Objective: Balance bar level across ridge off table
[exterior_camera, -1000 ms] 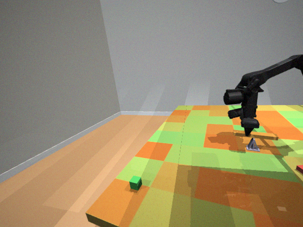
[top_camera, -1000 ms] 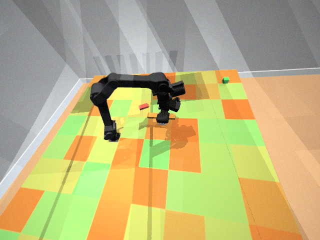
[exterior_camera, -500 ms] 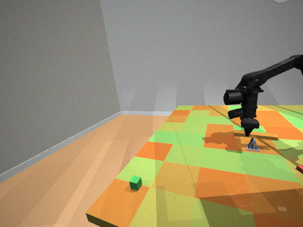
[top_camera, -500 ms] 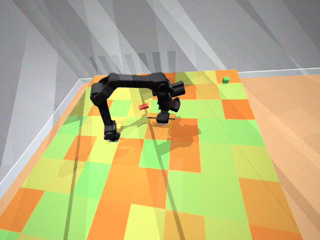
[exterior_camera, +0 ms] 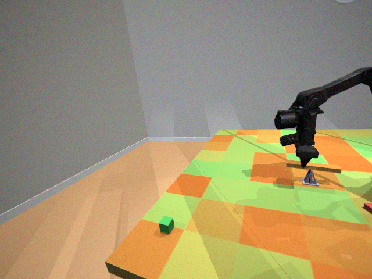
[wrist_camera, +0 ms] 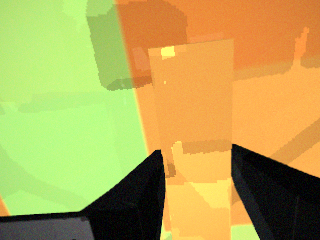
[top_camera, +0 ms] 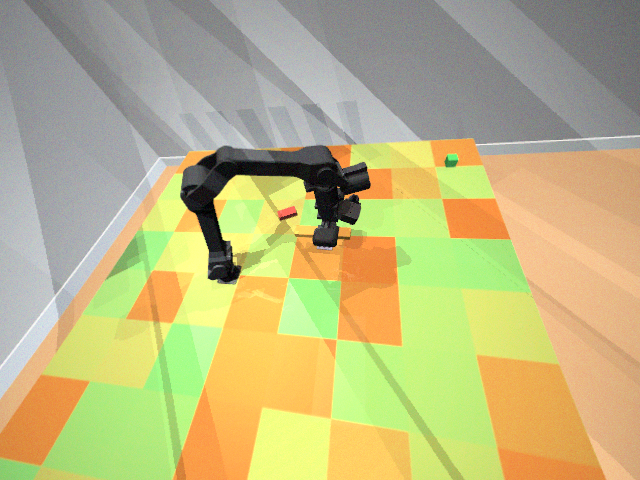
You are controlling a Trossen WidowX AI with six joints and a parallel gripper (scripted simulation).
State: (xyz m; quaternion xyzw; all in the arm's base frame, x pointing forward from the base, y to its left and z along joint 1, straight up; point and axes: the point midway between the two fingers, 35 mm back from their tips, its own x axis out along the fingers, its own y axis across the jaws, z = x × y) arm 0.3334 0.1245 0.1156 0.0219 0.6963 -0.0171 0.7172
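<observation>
The tan bar (top_camera: pixel 305 231) (exterior_camera: pixel 327 168) (wrist_camera: pixel 195 100) is held in my gripper (top_camera: pixel 325 242) (exterior_camera: pixel 304 165) (wrist_camera: pixel 194 154), which is shut on it near its middle. The bar's ends reach out on both sides of the fingers. In the exterior view it slopes slightly down to the right; whether it is truly level is unclear. The small grey ridge (top_camera: pixel 324 248) (exterior_camera: pixel 311 182) stands on the table, its peak just under the bar's lower edge in the exterior view. Whether they touch cannot be told. The ridge is mostly hidden behind the gripper in the top view.
A red block (top_camera: pixel 287 212) (exterior_camera: pixel 368 207) lies on the table not far from the bar. A green cube (top_camera: pixel 451 160) (exterior_camera: pixel 166 224) sits far off near a table corner. The arm's base (top_camera: pixel 222 268) stands left of the ridge in the top view.
</observation>
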